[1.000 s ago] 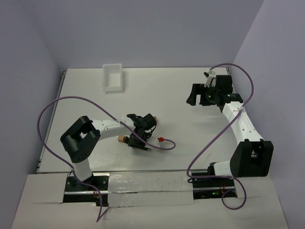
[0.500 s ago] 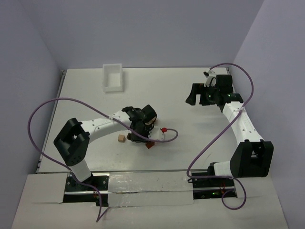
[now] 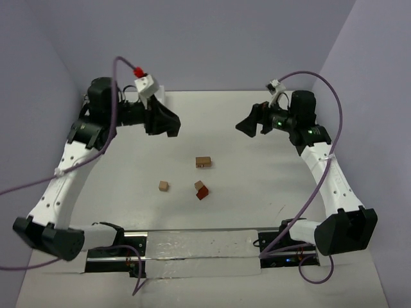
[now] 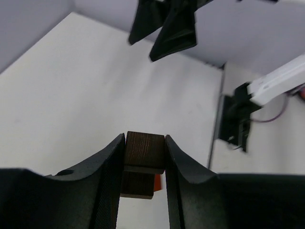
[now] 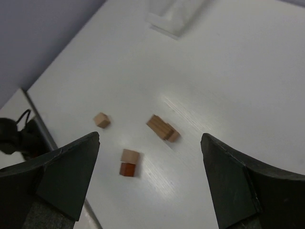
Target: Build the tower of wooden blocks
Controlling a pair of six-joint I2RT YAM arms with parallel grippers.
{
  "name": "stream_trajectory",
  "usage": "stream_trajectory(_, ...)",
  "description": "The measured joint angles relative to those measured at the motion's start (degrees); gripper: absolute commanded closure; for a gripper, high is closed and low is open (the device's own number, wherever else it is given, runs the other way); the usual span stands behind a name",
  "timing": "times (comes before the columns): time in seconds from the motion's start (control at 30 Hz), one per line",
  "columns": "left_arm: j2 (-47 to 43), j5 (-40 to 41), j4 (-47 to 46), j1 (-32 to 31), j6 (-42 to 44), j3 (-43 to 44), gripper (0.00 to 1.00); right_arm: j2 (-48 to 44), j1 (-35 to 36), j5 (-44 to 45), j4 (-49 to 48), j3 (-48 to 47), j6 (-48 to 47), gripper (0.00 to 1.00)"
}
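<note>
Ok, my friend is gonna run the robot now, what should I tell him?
Left tool: up in the air, shut on a dark brown block.
Right tool: open, empty, also up.
On the table: a small tan block, a light brown block, and a tan block touching a reddish-brown block.
Done: no tower yet.
Left: stack all the blocks.

The white table (image 3: 244,147) has a brown block (image 3: 203,161) lying near its middle, with a small tan cube (image 3: 164,185) nearer the arms and to the left. Just beside that, a tan block (image 3: 200,185) touches a red-brown block (image 3: 203,193). A white bin (image 5: 176,16) sits at the far edge.
</note>
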State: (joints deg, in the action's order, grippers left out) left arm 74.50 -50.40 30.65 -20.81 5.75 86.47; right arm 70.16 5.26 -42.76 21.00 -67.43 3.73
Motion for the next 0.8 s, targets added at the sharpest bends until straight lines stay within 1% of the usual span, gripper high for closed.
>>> stream_trajectory(0.07, -4.67, -5.19, -11.05, 2.20, -12.21, -6.84, 1.00, 0.45, 3.30, -2.12, -1.56, -2.73, 0.84, 0.09)
stream_trajectory(0.1, -5.92, -7.12, -18.31, 3.21, -18.88, -10.01, 1.00, 0.76, 5.14, -3.18, -2.60, -4.10, 1.46, 0.09)
stream_trajectory(0.2, -7.43, -9.22, -39.68, 5.27, -38.80, -19.82, 1.00, 3.03, 10.51, -6.27, -5.48, -8.97, 4.14, 0.10)
stream_trajectory(0.23, -7.32, -9.49, -45.06, 5.69, -44.30, -22.66, 1.00, 4.11, 12.10, -7.31, -6.87, -10.52, 5.32, 0.11)
stream_trajectory(0.37, -5.93, -9.03, -59.55, 6.67, -60.12, -28.90, 1.00, 8.56, 17.26, -11.27, -13.00, -14.27, 12.45, 0.12)
stream_trajectory(0.47, -6.12, -7.92, -68.44, 7.46, -68.49, -30.53, 1.00, 12.16, 20.06, -13.46, -18.41, -15.84, 18.76, 0.12)
stream_trajectory(0.57, -7.14, -6.92, -74.13, 8.11, -73.43, -31.58, 1.00, 15.60, 22.75, -14.56, -23.31, -16.51, 23.92, 0.12)
stream_trajectory(0.67, -8.16, -6.53, -77.53, 8.53, -76.27, -32.01, 1.00, 17.95, 24.63, -15.57, -26.05, -16.55, 27.58, 0.12)
stream_trajectory(0.8, -8.74, -6.43, -79.42, 8.60, -77.76, -32.31, 1.00, 18.81, 26.24, -16.71, -30.01, -16.55, 32.20, 0.13)
